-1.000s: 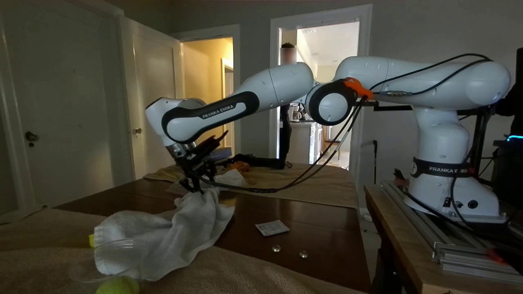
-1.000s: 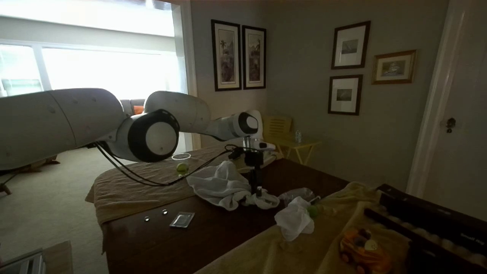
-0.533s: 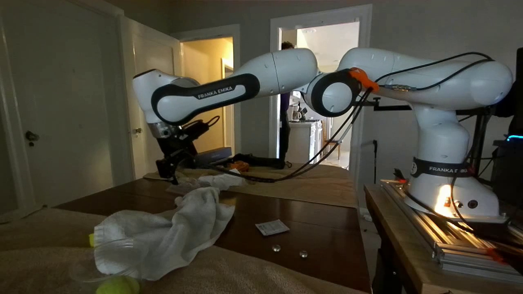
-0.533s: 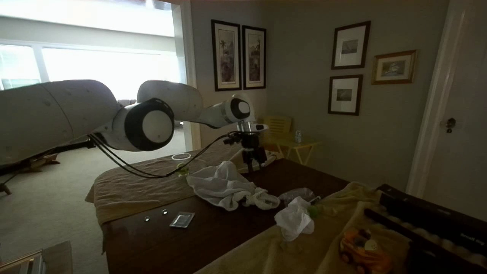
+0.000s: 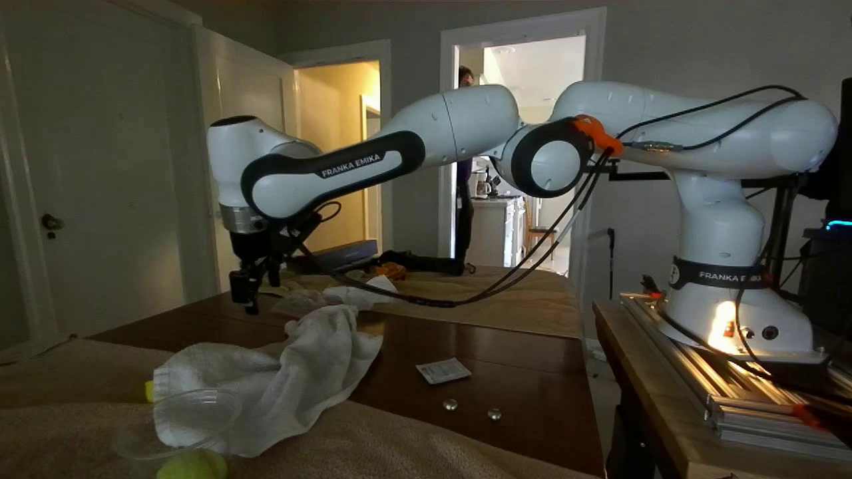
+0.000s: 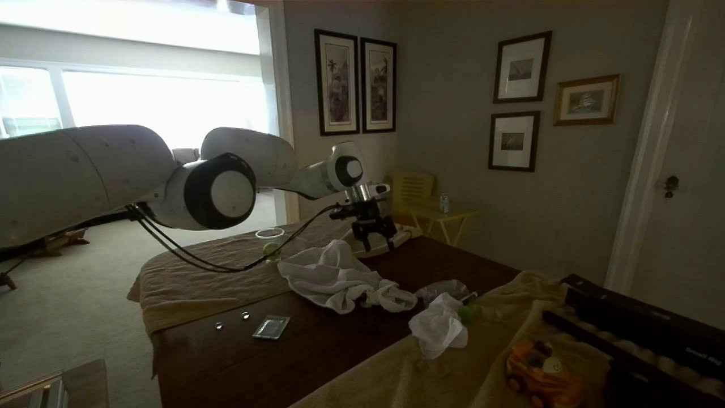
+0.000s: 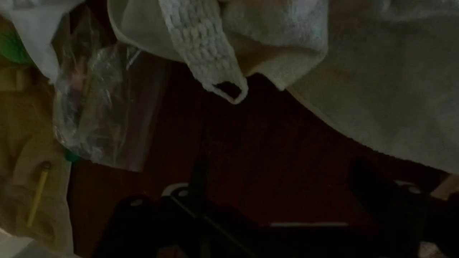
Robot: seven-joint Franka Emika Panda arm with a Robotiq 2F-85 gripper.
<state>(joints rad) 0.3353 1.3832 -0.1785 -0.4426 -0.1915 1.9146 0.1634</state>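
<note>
My gripper (image 6: 379, 248) stands open above the dark wooden table (image 6: 317, 362), pointing down, with nothing between its fingers. In the wrist view its two dark fingers (image 7: 371, 182) are spread wide over bare brown wood. Nearest to it is a crumpled white towel (image 5: 266, 392), lying in folds on the table beside and below the gripper in both exterior views. The wrist view shows part of this towel (image 7: 279, 28) along the top, with a knitted strip (image 7: 200, 43) that ends in a small loop. A clear plastic bag (image 7: 104, 114) lies left of the strip; its contents are blurred.
A silver packet (image 5: 444, 371) and two glass beads (image 5: 450, 404) lie on the table. At one end are a clear bowl (image 5: 200, 392) and a yellow-green ball (image 5: 193, 466); at the other a white cloth (image 6: 439, 328), an orange toy car (image 6: 541, 374) and a black box (image 6: 651, 328).
The gripper was down at the towel's folded end a second ago. It has since risen off it, moved away from the robot's base and opened wide. The towel stays on the table.
</note>
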